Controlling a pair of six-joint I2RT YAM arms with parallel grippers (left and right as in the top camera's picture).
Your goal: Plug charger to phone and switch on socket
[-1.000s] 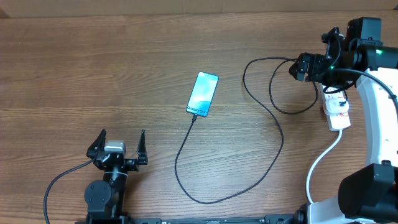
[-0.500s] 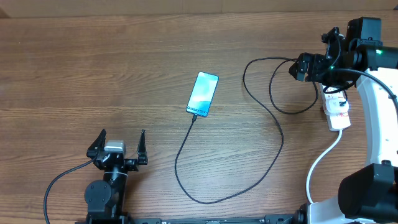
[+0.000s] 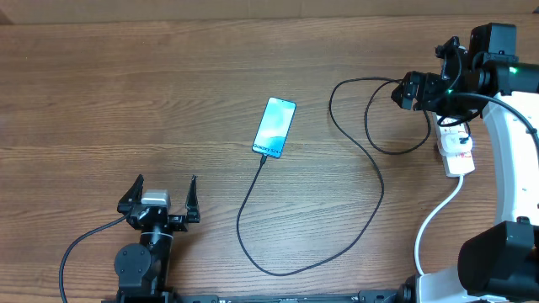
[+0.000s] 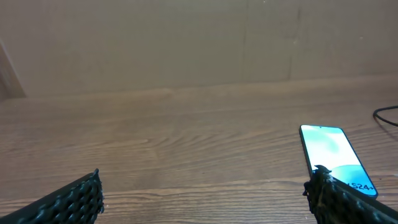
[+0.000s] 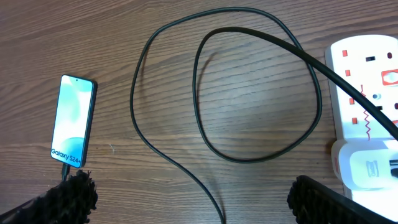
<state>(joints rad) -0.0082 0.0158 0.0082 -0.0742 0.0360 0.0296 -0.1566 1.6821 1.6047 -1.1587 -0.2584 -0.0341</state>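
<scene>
Phone (image 3: pixel 274 128) flat mid-desk (image 3: pixel 126 84), screen lit. Charger (image 3: pixel 370 202) end meeting its "Galaxy" short edge, cable looping right toward white socket (image 3: pixel 456 151). Left fingers (image 4: pixel 68 202) spread wide, empty, well short of phone. Right fingers (image 5: pixel 320 202) spread wide, empty, over cable loops beside socket.

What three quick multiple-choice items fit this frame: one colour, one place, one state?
1. Screen colour of the slim dark-rimmed smartphone: A red; B light blue-teal; C yellow.
2. The white elongated power strip lies: A under the smartphone; B at the right side of the brown wooden table; C at its left side.
3. The left end effector is: A shut on the smartphone; B shut on the power strip; C open, holding nothing.

1 B: the overhead view shows a pale blue-teal screen.
2 B: the power strip sits far right, apart from the smartphone.
3 C: its fingers stand apart over bare wood.
</scene>
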